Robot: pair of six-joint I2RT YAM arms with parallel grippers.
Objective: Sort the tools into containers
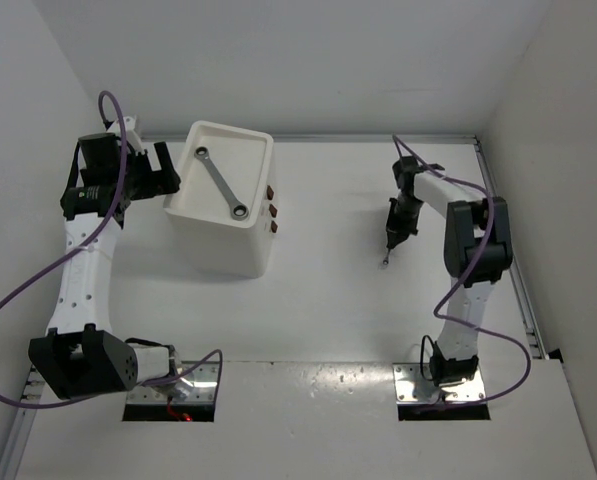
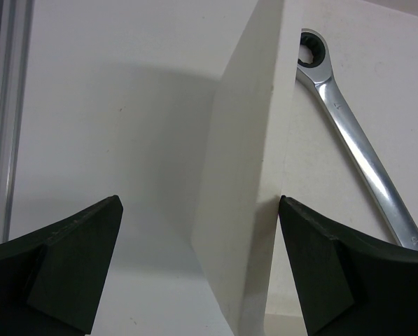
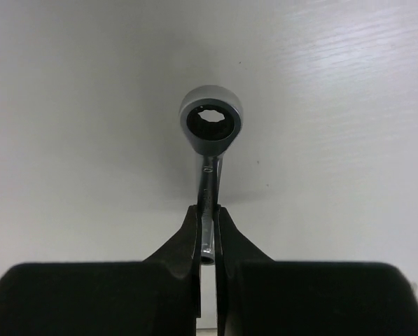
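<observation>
A white box unit [image 1: 223, 235] with red-brown drawer handles [image 1: 272, 210] stands left of centre. One silver wrench [image 1: 221, 183] lies in its top tray and shows in the left wrist view [image 2: 356, 143]. My left gripper [image 1: 164, 170] is open, its fingers [image 2: 68, 262] straddling the tray's left wall [image 2: 247, 189] without closing on it. My right gripper [image 1: 391, 238] is shut on a second silver wrench [image 3: 210, 136], held just above the table at centre right, ring end towards the front. Pliers and screwdrivers are out of view.
A metal rail [image 1: 508, 250] runs along the table's right edge. The left arm's purple cable [image 1: 18, 300] loops at the left. White walls close in the back and sides.
</observation>
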